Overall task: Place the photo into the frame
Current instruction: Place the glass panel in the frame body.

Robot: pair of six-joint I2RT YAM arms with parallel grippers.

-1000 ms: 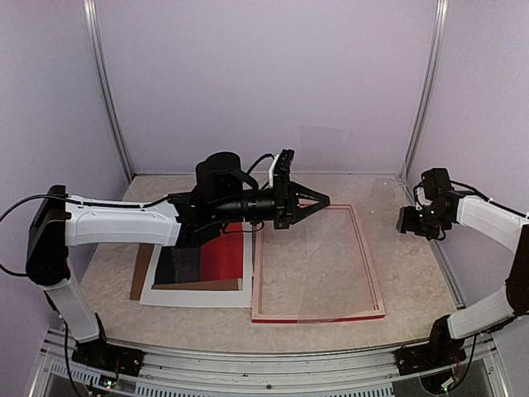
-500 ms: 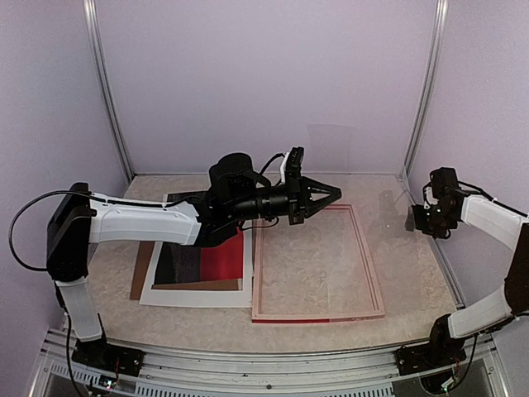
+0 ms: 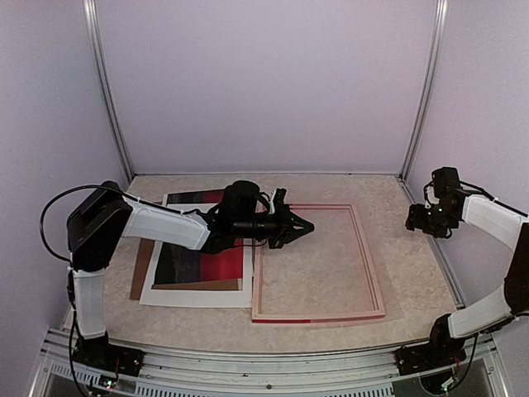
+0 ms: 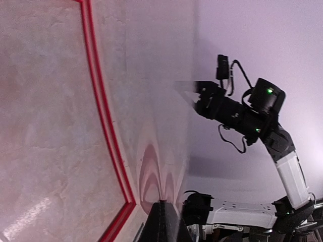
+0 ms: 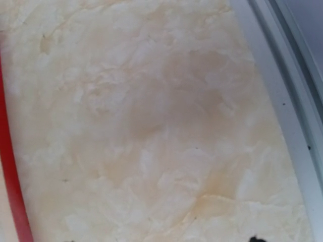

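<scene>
Marble table (image 3: 107,273), mat (image 3: 194,296) beside frame (image 3: 376,273), left end effector (image 3: 304,226) closed, right end effector (image 3: 416,220) wide

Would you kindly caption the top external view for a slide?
Shut left gripper near the far-left corner of the frame; the photo lies left of it; right gripper stands clear.

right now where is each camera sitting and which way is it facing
Top external: fixed above and behind the bases, looking down on the table, frame and photo; left arm and right arm show.
Left wrist: low over the frame, facing across to the right arm; the shut left tool shows at the bottom.
Right wrist: faces down at bare table beside the rail; hardly any of the robot shows.
Shared: both wrist views catch the frame's red edge.
</scene>
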